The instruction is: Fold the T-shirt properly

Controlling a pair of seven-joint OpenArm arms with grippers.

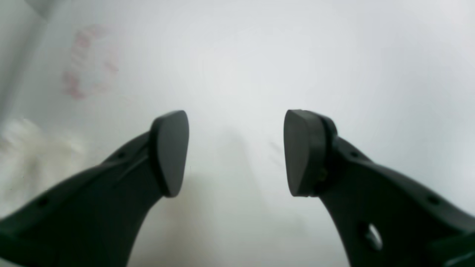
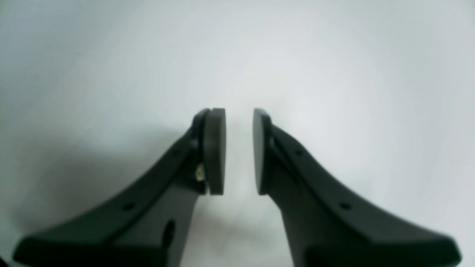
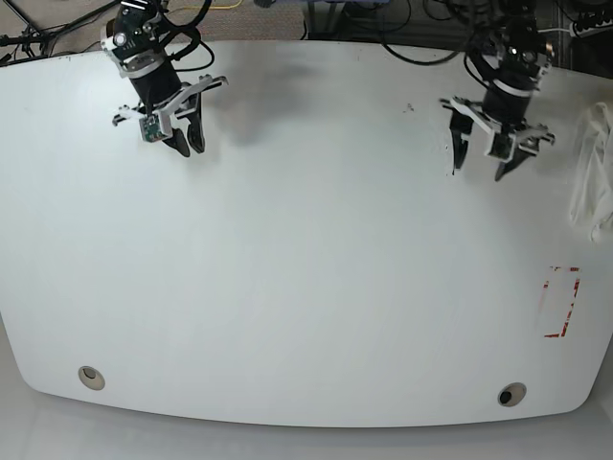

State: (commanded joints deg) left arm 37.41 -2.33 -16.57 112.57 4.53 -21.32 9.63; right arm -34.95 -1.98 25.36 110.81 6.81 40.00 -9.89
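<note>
Both pairs of fingers hang above the white tabletop (image 3: 306, 268) and hold nothing. On our left gripper (image 1: 236, 152) the dark fingers (image 1: 170, 152) are spread wide apart, with only bare white surface showing between them in the left wrist view; in the base view this gripper (image 3: 487, 161) sits at the far right of the tabletop, its tips pointing down. On our right gripper (image 2: 239, 151) the fingers (image 2: 215, 152) stand nearly parallel with a narrow gap between the flat pads, so they are apart but only slightly, and nothing is caught between them; in the base view this gripper (image 3: 186, 142) is at the far left, well apart from the other. We see the T-shirt (image 3: 594, 172) as a crumpled white bundle at the right edge of the tabletop, partly cut off by the frame, just beside the left gripper but not touching it. A blurred pale heap at the left edge of the left wrist view (image 1: 26, 148) is probably the same cloth, though we cannot tell for sure. A red dashed rectangle (image 3: 560, 303) is marked on the tabletop near its right edge, nearer to us than the T-shirt, and two round holes (image 3: 92, 377) sit near the front corners.
</note>
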